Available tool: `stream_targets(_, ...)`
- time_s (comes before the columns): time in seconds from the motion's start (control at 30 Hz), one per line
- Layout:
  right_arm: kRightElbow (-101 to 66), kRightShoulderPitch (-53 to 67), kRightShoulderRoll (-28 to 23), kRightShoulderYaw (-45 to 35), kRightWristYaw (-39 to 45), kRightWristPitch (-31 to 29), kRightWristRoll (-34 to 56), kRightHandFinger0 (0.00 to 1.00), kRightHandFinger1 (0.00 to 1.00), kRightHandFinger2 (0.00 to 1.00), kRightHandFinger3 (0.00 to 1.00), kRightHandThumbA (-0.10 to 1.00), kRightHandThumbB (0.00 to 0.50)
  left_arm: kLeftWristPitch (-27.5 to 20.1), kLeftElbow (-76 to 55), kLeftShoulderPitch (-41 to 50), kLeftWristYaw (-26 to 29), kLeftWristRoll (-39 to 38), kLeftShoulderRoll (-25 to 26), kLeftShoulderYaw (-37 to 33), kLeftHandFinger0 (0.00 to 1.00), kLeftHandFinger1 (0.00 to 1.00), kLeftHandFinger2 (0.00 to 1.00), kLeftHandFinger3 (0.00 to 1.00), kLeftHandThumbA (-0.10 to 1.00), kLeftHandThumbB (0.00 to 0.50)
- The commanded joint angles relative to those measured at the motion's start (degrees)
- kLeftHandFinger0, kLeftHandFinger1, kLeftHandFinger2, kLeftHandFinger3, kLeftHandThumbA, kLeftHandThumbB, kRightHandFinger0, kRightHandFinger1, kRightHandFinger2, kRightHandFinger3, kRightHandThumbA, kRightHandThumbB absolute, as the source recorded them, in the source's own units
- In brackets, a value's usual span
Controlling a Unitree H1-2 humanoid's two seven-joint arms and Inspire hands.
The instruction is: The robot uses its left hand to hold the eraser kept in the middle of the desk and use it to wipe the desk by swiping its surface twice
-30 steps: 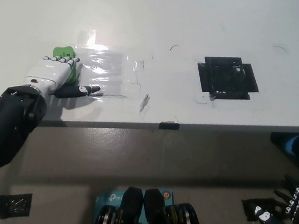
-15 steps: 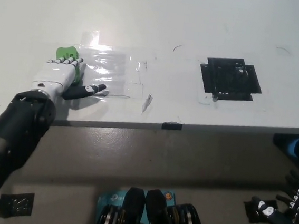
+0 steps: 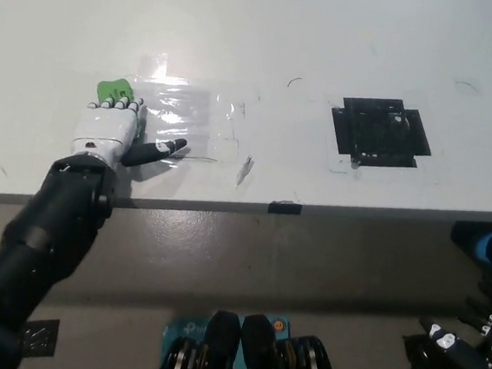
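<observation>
Right hand (image 3: 474, 346) low at near right, off the surface (image 3: 328, 53), resting; finger state not readable. Left hand (image 3: 108, 128) flat on surface near front edge, fingers (image 3: 119, 102) laid over eraser (image 3: 112, 90), pressing rather than wrapping. Eraser pokes out just beyond fingertips, far side. Long axis along the hand. Clear tape (image 3: 191, 118) patch to the right: likely swipe path.
</observation>
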Motion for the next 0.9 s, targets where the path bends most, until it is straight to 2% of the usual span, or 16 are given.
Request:
stream_targets(0.0,-0.78,-1.56,0.09,0.18,-1.24,-2.57,-0.88,0.67,0.8,0.9,0.87,1.0,0.164,-0.43,6.79,5.62,-7.06,-1.97,-6.7,-2.74,1.0,1.0,1.0,1.0,1.0,0.5)
stream_targets(0.07,-0.68,-1.8,-0.06,0.33,-1.24,-2.59,-1.12,0.65,0.77,0.9,0.87,1.0,0.142,-0.59,7.54,5.49,-7.17,-2.79,-8.61,-2.3,1.0,1.0,1.0,1.0,1.0,0.5)
stream_targets(0.2,-0.72,-1.93,0.45,0.59,-1.36,-2.63,-0.93,0.63,0.75,0.87,0.84,1.0,0.162,-0.25,8.95,5.7,-6.2,-2.1,-12.33,-3.15,1.0,1.0,1.0,1.0,1.0,0.5)
stream_targets(0.3,-0.75,-2.11,0.68,0.53,-1.86,-3.07,-1.18,0.62,0.74,0.86,0.82,1.0,0.143,-0.32,11.02,5.1,-5.95,-1.89,-15.75,-3.49,1.0,1.0,1.0,1.0,1.0,0.489)
stream_targets(0.33,-0.89,-2.24,0.72,0.59,-1.83,-2.57,-1.2,0.62,0.75,0.86,0.83,1.0,0.153,0.3,11.02,5.06,-6.15,-2.15,-16.36,-3.2,1.0,1.0,1.0,1.0,1.0,0.482)
stream_targets(0.37,-1.04,-2.37,0.63,0.62,-1.76,-2.09,-1.3,0.63,0.76,0.86,0.84,1.0,0.144,0.24,10.97,4.94,-6.22,-2.24,-17.21,-3.21,1.0,1.0,1.0,1.0,1.0,0.498)
stream_targets(0.47,-0.82,-2.67,1.28,0.67,-2.44,-2.42,-1.59,0.61,0.75,0.87,0.85,1.0,0.127,-0.44,11.24,4.97,-4.56,-2.42,-18.48,-2.78,1.0,1.0,1.0,1.0,1.0,0.5)
stream_targets(0.5,-0.69,-2.86,2.08,-0.19,-3.26,-3.11,-0.62,0.63,0.76,0.9,0.86,1.0,0.151,-0.7,12.23,3.71,-4.92,-1.04,-20.73,-4.3,1.0,1.0,1.0,1.0,1.0,0.486)
stream_targets(0.6,-0.62,-2.76,2.82,-0.2,-3.74,-3.62,-0.68,0.64,0.75,0.91,0.86,1.0,0.165,-1.07,12.11,3.79,-4.92,-0.75,-21.05,-4.78,1.0,1.0,1.0,1.0,1.0,0.478)
stream_targets(0.67,-0.32,-3.19,4.02,-1.56,-5.82,-4.87,-0.51,0.67,0.77,0.9,0.86,1.0,0.139,-1.6,13.59,2.33,-5.18,-0.09,-23.4,-5.81,1.0,1.0,1.0,1.0,1.0,0.494)
stream_targets(0.77,-0.5,-4.06,6.13,-3.66,-7.73,-5.35,1.09,0.71,0.79,0.93,0.92,1.0,0.094,-2.36,14.66,0.91,-5.11,0.3,-26.02,-6.92,1.0,1.0,1.0,1.0,1.0,0.487)
stream_targets(0.83,-0.19,-4.37,6.58,-3.66,-7.61,-5.63,1.02,0.72,0.8,0.94,0.92,1.0,0.093,-2.25,14.6,0.99,-5.1,0.21,-25.87,-6.87,1.0,1.0,1.0,1.0,1.0,0.486)
stream_targets(0.87,-0.25,-4.77,7.34,-4.76,-8.77,-5.33,1.15,0.71,0.79,0.92,0.91,1.0,0.129,-2.96,15.66,0.3,-5.41,1.36,-27.27,-8.19,1.0,1.0,1.0,1.0,1.0,0.499)
